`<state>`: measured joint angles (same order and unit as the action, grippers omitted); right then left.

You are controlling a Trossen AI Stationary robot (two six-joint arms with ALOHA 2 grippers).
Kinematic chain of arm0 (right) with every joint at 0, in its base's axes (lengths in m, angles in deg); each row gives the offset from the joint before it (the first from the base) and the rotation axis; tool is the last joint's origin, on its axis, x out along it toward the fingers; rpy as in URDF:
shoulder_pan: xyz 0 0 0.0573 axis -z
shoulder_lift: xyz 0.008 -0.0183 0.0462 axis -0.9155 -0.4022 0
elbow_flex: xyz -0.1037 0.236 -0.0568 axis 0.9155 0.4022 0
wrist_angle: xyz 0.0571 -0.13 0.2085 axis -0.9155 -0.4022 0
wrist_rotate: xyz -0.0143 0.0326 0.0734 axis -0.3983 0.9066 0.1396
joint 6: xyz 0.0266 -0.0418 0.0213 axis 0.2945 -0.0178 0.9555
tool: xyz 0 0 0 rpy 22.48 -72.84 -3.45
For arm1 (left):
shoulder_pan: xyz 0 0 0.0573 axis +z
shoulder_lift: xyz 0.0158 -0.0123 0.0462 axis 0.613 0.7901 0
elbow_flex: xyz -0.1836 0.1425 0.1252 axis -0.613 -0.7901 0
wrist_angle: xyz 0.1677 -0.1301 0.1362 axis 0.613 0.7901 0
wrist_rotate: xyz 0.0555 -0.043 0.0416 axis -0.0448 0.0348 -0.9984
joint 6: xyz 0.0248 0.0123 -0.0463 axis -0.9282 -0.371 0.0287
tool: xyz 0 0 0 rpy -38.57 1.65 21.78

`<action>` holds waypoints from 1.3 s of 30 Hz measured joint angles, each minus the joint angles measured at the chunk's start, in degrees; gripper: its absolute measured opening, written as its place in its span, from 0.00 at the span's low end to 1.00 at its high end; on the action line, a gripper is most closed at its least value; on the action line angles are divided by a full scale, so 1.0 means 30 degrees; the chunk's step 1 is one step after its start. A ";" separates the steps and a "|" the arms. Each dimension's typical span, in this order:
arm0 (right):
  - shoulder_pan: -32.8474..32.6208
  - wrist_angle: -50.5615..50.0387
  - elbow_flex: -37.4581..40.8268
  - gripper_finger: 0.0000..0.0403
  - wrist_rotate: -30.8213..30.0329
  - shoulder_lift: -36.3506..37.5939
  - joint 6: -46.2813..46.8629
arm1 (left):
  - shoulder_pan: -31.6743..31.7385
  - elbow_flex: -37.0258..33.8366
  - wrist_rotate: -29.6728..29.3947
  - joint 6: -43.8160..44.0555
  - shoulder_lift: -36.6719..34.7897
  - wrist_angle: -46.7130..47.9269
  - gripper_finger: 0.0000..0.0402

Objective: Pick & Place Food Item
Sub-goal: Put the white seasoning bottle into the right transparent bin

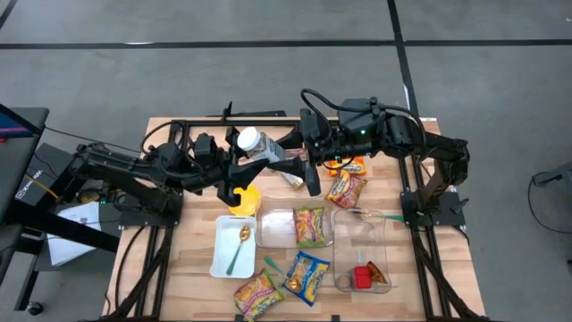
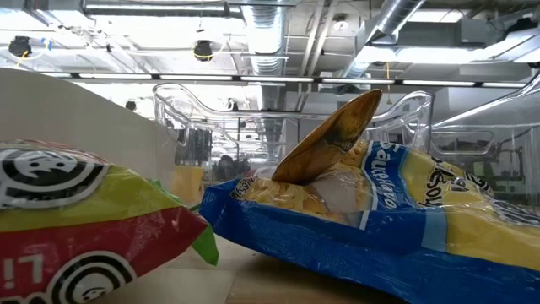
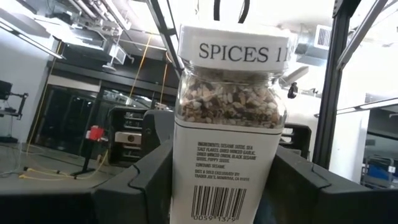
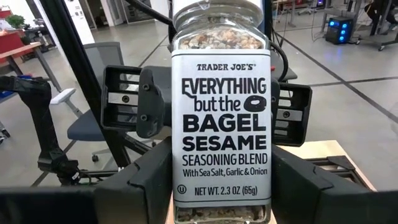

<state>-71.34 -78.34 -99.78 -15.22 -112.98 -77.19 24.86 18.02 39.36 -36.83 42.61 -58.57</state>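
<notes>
From above, the seasoning jar (image 1: 256, 146) hangs over the far middle of the bench (image 1: 192, 277), gripped by the left tool, its white cap toward the left arm. The left tool (image 1: 234, 156) and the right tool (image 1: 295, 161) meet at it from opposite sides. Nearer the front, a white tray (image 1: 223, 255) holds a gold spoon (image 1: 239, 246). Beside it a clear tub (image 1: 273, 228) carries a snack packet (image 1: 310, 225). A second clear tub (image 1: 362, 246) holds a small red item (image 1: 361, 277) and a small orange packet (image 1: 376, 271). Loose packets (image 1: 304, 275) lie on the bench in front.

At bench height, a blue and yellow packet (image 2: 380, 228) and a red and green packet (image 2: 93, 228) fill the foreground, with a clear tub wall (image 2: 194, 135) behind; neither tool shows.

In the left wrist view, the left tool's fingers (image 3: 140, 186) sit against both sides of the jar (image 3: 227, 124), closed on it.

In the right wrist view, the right tool's fingers (image 4: 146, 180) flank the jar's label (image 4: 221, 124), opening, with the left tool (image 4: 205, 109) clamped behind.
</notes>
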 joint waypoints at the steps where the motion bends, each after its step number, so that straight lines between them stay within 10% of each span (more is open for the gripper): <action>1: -0.0002 -0.0015 0.0000 0.54 0.0041 0.0000 -0.0237 | 0.0000 0.0000 -0.0008 0.0093 0.0000 -0.0033 0.48; 9: 0.0624 -0.0853 -0.0028 0.64 -0.0017 0.0671 -0.0547 | 0.0007 0.0000 -0.0134 -0.0223 -0.1093 0.1935 0.48; 19: 0.1071 -0.2881 -0.0044 0.65 0.0076 0.1755 -0.0562 | 0.0001 0.0000 0.1241 0.3436 -0.2269 1.2171 0.48; 39: 0.0619 -1.0474 0.0000 0.65 0.3112 0.0681 -0.0848 | 0.0236 0.0000 0.5331 0.6442 0.2478 1.2644 0.48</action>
<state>-69.49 -109.76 -99.78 -5.88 -110.94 -79.73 25.57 18.02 55.36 -17.50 50.05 -20.64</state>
